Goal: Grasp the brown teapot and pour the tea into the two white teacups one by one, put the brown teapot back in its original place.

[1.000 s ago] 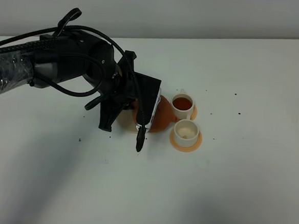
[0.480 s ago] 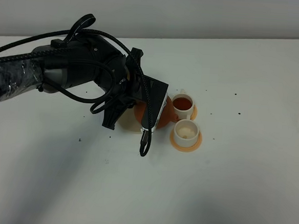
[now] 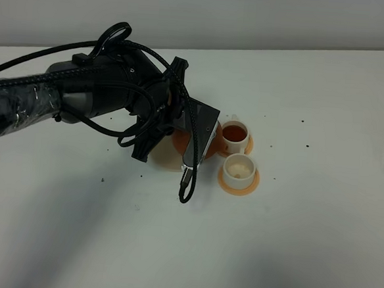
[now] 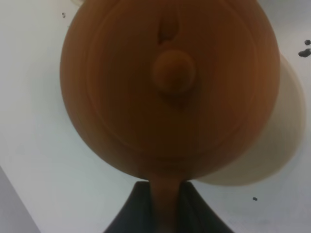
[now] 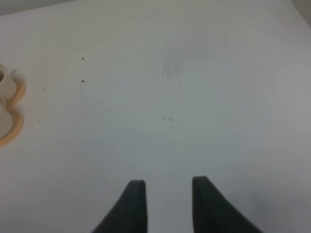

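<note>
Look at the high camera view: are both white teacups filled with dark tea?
No, only the far teacup is dark inside; the near teacup is pale inside.

A white table [image 3: 317,245] carries two round orange coasters — the nearer coaster [image 3: 239,190] just beside the farther coaster [image 3: 250,147] — and a few dark specks [image 3: 308,146]; grey wall [image 3: 267,17] behind.
</note>
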Available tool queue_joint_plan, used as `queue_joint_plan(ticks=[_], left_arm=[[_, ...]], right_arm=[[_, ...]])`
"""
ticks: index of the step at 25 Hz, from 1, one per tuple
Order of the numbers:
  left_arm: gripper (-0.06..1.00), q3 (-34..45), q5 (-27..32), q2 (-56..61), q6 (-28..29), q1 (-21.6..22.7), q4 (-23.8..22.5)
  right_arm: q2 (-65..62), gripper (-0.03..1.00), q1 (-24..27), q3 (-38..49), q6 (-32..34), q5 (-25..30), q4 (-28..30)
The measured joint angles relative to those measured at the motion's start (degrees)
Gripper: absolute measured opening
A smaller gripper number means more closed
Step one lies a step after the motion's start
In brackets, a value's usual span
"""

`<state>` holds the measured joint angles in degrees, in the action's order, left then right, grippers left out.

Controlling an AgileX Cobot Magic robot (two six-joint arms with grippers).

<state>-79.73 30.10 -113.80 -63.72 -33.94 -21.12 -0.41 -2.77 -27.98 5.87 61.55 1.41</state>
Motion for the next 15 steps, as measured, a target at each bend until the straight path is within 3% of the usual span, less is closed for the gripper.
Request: queue_joint_plan(ticks=[15], left_arm=[[0.12, 0.0, -0.5, 0.0, 0.8, -2.1, -2.8]], right_arm=[[0.0, 0.24, 0.0, 0.0, 0.0, 0.0, 0.0]])
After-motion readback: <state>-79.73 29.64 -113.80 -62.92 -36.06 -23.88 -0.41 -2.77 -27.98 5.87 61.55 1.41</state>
